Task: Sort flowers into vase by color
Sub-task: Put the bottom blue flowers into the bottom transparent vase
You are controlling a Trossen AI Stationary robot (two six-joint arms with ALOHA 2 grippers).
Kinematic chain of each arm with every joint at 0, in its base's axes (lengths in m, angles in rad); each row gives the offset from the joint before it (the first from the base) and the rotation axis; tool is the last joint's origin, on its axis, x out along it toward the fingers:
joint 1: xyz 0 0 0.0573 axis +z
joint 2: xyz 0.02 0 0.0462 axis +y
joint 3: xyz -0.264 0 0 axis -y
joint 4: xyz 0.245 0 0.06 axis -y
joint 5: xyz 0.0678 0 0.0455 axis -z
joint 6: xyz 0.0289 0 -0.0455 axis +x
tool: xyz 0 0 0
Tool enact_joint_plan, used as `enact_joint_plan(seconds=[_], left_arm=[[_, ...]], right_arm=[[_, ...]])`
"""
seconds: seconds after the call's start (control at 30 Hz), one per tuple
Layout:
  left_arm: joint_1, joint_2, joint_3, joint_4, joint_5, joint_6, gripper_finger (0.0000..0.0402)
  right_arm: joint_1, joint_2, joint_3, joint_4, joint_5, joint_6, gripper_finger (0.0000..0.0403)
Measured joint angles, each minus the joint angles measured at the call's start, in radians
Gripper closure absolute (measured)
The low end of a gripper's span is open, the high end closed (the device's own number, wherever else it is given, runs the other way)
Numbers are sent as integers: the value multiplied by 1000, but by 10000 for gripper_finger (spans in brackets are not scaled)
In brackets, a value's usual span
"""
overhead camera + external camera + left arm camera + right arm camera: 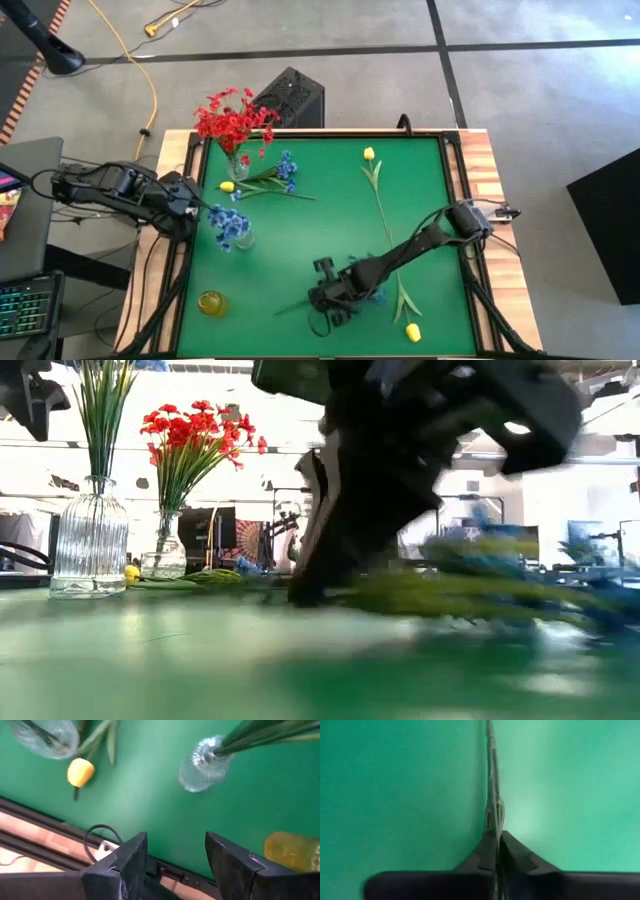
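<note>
**Right claw pinching a stem, lower middle of the mat**

Left to right in the overhead shot: the left gripper (pixel 188 205) sits at the mat's left edge, fingers spread, nothing between them. Open green mat (pixel 320 225) fills the centre. I count three vases: the red-flower vase (pixel 238 165) at upper left holds a red spray, the blue-flower vase (pixel 240 238) below it holds blue blossoms, and the yellow vase (pixel 211 302) at lower left (contents hard to tell). Three yellow tulips lie loose: one (pixel 227 186) beside a blue spray (pixel 286 170), one long-stemmed (pixel 369 154) up top, one (pixel 412 332) at lower right. The right gripper (pixel 330 305) is pressed together on a thin green stem (pixel 492 795), lower centre.
</note>
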Motion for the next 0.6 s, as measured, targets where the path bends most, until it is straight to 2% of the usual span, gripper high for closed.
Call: enact_joint_plan(seconds=[0.03,0.1,0.27,0.37,0.53,0.6], left_arm=[[0,0,12,0,-19,1,215],[0,0,46,-1,-52,14,215],[0,0,180,0,-127,55,215],[0,-1,268,0,-194,76,215],[0,-1,381,60,-398,77,215],[0,-1,409,134,-435,113,215]], right_arm=[[-6,-20,0,-22,15,-25,377],[-18,-59,1,-52,53,-70,379],[-55,-146,1,-132,194,-176,357],[-87,-204,2,-195,302,-274,361],[-161,-276,2,-255,469,-544,377],[-199,-303,2,-250,526,-669,376]])
